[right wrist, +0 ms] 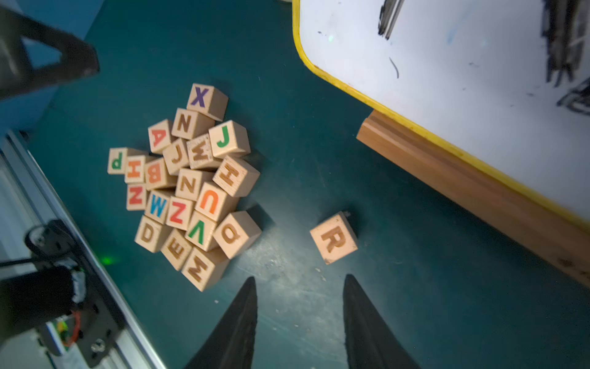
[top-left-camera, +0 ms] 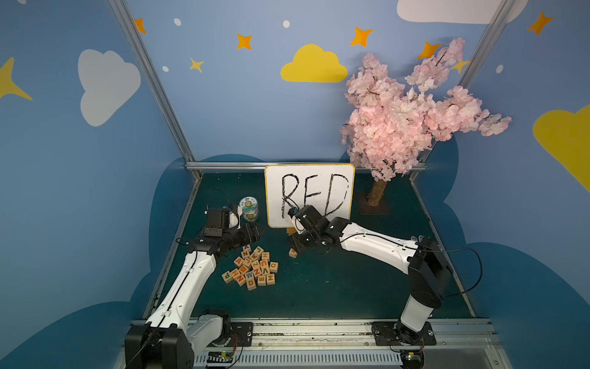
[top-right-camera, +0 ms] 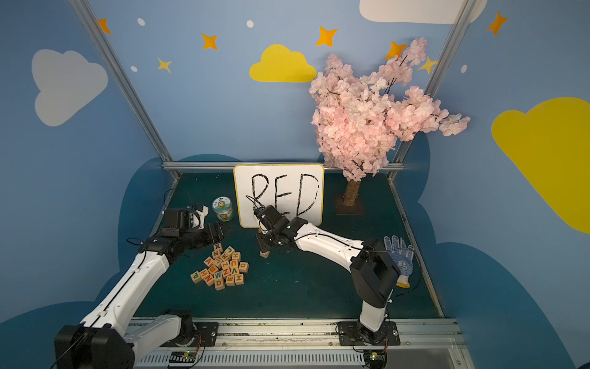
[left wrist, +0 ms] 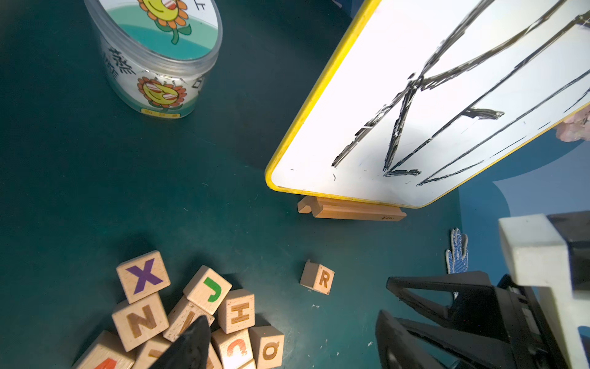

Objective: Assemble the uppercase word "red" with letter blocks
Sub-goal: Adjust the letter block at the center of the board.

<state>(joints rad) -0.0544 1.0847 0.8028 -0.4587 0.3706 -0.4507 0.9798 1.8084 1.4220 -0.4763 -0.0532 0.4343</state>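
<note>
One letter of three is out. The R block [right wrist: 333,238] sits alone on the surface [top-left-camera: 351,287], at roughly 2 o'clock from the heap of letter blocks [top-left-camera: 252,268] and well apart from it. The whiteboard [top-left-camera: 319,179] stands near its 12 o'clock. The R faces up, but the cube lies askew to the board's lower edge.

Right claw [right wrist: 300,278]: fingers spread, nothing between them. The R block lies just beyond the tips, untouched.

Left claw [left wrist: 292,316]: fingers spread wider, also empty, hanging over the 12 o'clock rim of the heap, near the X cube.

Judgement: the R step looks finished or nearly so, since the cube is down and free. It may want squaring up. E is next.

The E block [right wrist: 177,249] lies face-up at the heap's 6 o'clock rim, touching the D block [right wrist: 147,233] at its 9 o'clock and the M block [right wrist: 202,268] at its 3 o'clock.

Next move, as I read it:
- Either claw must reach the heap's near rim.
- With neighbours tight against the E on both flanks, the fingers should probably close along the 12–6 line or nudge it clear first.
- The E then goes at 3 o'clock of the R, and the D follows.

Risk: the neighbours may be dragged along.
</note>
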